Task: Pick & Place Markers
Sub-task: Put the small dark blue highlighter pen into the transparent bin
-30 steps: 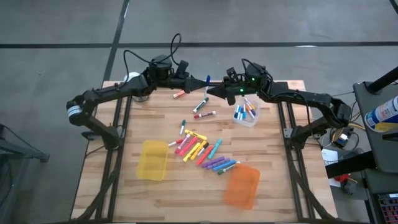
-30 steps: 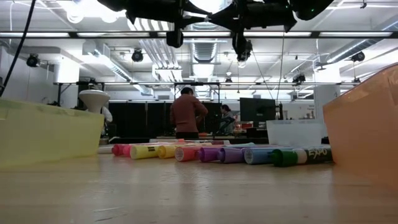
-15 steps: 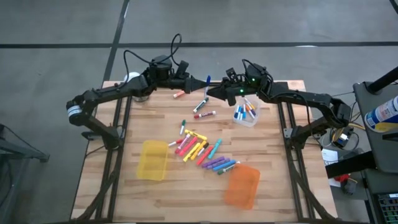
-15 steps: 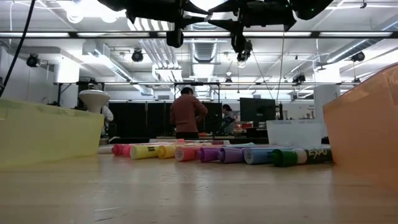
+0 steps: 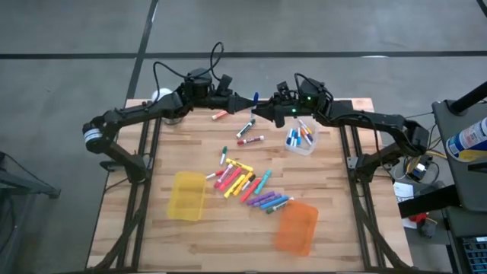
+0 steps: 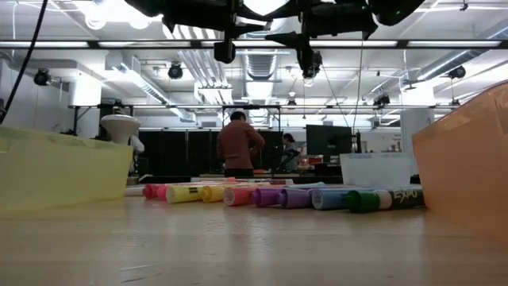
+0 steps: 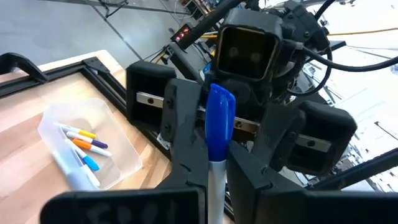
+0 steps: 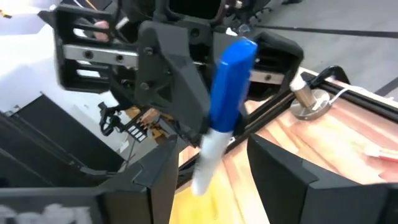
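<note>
Above the table's far edge, left gripper [image 5: 245, 101] clamps blue-capped marker [image 5: 253, 97] between right gripper's [image 5: 259, 109] spread fingers.

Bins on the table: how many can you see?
3: a yellow bin near the front left, an orange bin at front right, and a clear bin holding markers at back right.

Overhead and table-level views share the markers [image 5: 245, 181]; wrist cameras face each other.
</note>
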